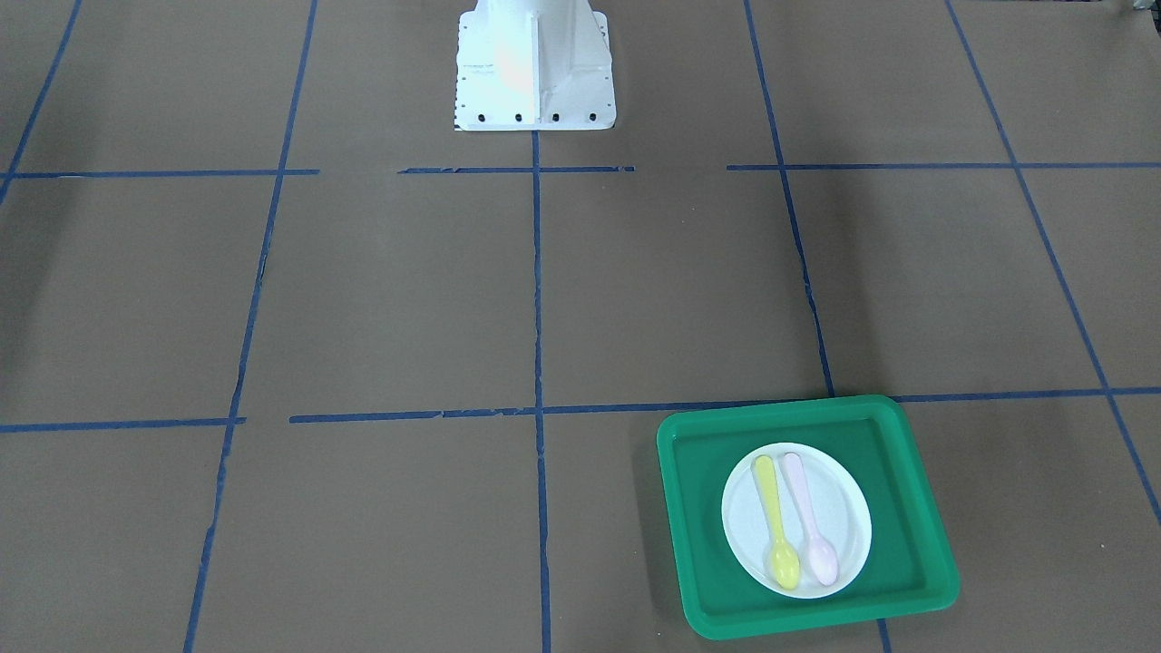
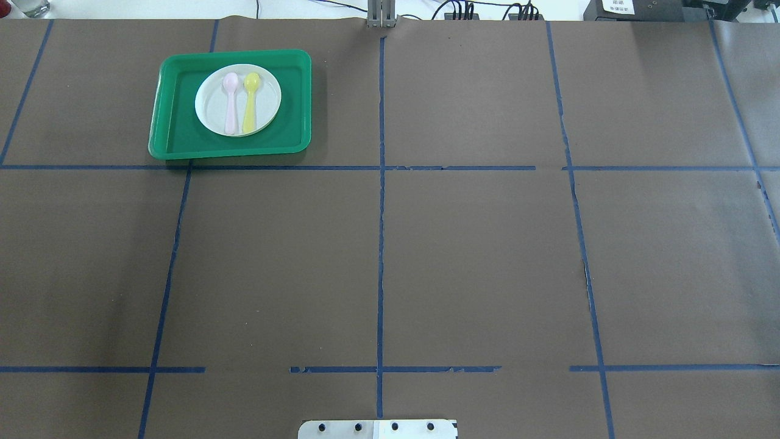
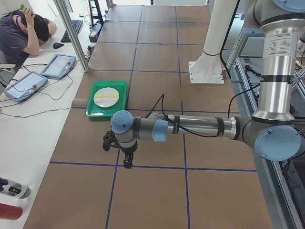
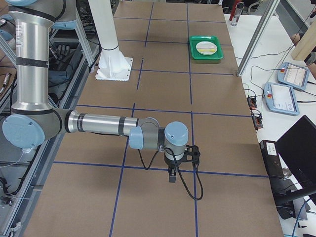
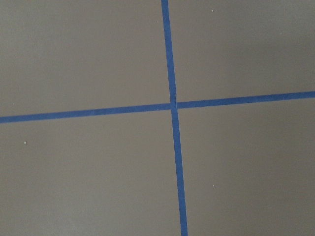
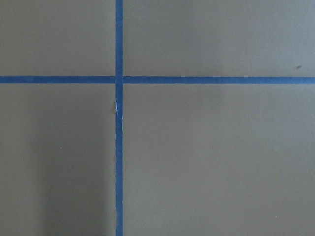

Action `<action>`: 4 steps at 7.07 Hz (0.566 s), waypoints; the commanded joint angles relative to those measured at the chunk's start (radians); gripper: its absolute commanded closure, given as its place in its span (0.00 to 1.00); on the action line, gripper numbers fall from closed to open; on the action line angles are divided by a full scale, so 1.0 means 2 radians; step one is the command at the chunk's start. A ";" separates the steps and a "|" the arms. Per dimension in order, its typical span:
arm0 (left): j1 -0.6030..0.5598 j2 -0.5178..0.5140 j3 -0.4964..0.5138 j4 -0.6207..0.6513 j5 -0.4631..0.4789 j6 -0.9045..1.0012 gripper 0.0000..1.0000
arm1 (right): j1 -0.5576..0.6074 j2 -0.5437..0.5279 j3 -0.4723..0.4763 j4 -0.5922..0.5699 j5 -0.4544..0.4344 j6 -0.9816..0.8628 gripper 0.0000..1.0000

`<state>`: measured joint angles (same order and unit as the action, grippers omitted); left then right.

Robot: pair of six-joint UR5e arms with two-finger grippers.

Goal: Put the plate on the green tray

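Observation:
The small white plate (image 1: 843, 512) lies inside the green tray (image 1: 698, 517) with a yellow spoon (image 1: 773, 512) and a pink spoon (image 1: 807, 512) on it. In the overhead view the plate (image 2: 210, 107) and tray (image 2: 173, 125) are at the far left. They also show in the left side view, plate (image 3: 102, 93) and tray (image 3: 93, 112). My left gripper (image 3: 127, 162) hangs over the table nearer than the tray, apart from it. My right gripper (image 4: 171, 176) is far from the tray (image 4: 193, 49). I cannot tell whether either is open or shut.
The white robot base (image 1: 535, 63) stands at the table's robot side. Blue tape lines (image 2: 381, 244) grid the brown table. A seated person (image 3: 24, 33) and control tablets (image 3: 57, 65) are on the white bench beside the tray's side.

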<state>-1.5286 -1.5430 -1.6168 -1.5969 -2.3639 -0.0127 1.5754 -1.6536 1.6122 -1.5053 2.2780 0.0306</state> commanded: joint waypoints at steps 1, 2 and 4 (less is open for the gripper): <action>-0.006 0.009 -0.003 0.002 -0.002 -0.001 0.00 | 0.000 0.000 0.000 -0.001 0.000 0.000 0.00; -0.010 0.009 -0.003 0.002 -0.002 -0.001 0.00 | 0.000 0.000 0.000 -0.001 0.000 0.000 0.00; -0.027 0.016 -0.008 0.002 -0.002 0.001 0.00 | 0.000 0.000 0.000 -0.001 0.000 0.000 0.00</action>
<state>-1.5634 -1.5198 -1.6252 -1.5926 -2.3686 -0.0124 1.5754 -1.6536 1.6122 -1.5063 2.2779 0.0307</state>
